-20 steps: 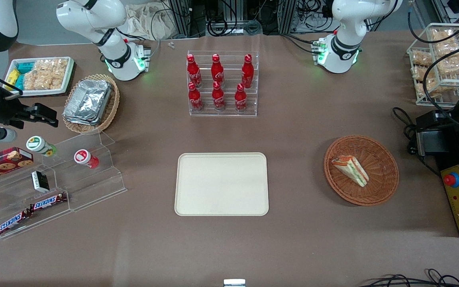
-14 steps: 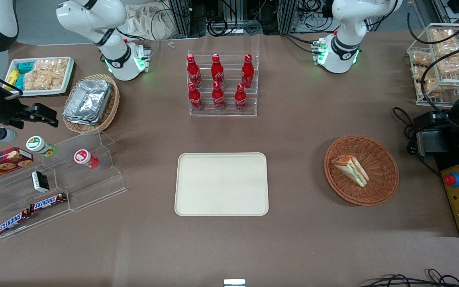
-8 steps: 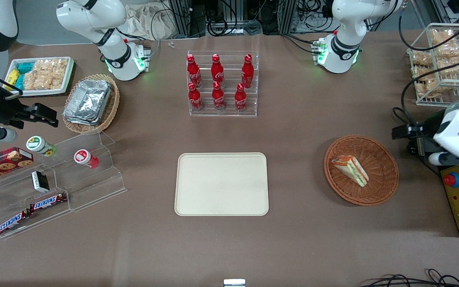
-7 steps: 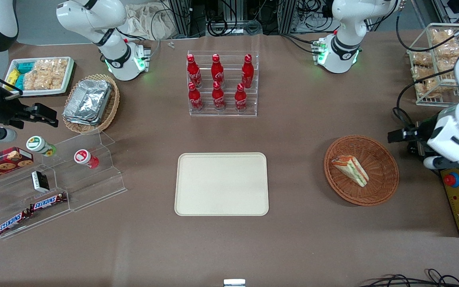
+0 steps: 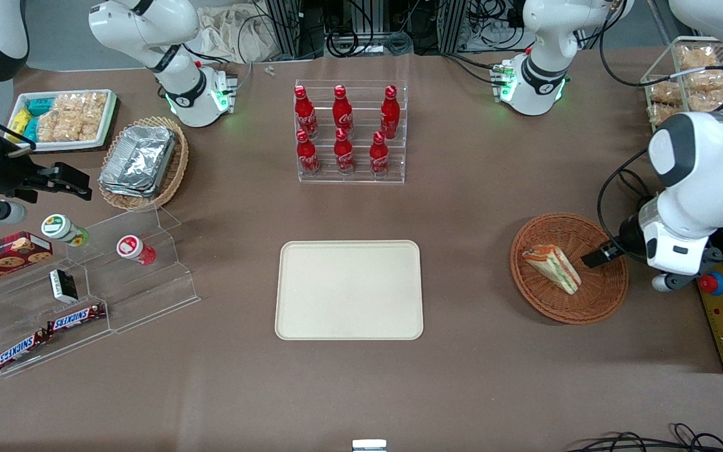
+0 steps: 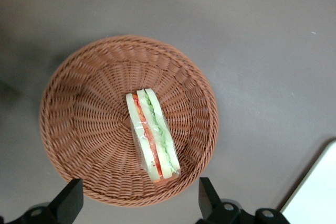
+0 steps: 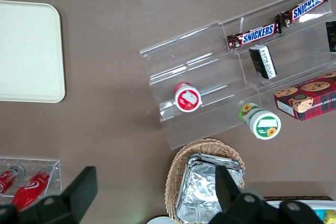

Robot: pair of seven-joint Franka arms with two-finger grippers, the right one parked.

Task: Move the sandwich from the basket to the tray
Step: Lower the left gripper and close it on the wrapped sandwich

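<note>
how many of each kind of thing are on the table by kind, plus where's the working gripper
red cola bottles: 6
snickers bars: 2
wicker baskets: 2, the basket and a tan basket
sandwich: 1
tray: 1
round-lidded cups: 2
cookie box: 1
total: 15
gripper: open, above the basket, short of the sandwich

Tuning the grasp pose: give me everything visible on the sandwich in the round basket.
The sandwich is a triangular wedge of white bread with red, orange and green filling layers, seemingly wrapped in clear film. It lies on the woven floor of the reddish-brown basket, roughly central, touching only the wicker. The gripper hovers above the basket, fingers open and clear of the sandwich.
</note>
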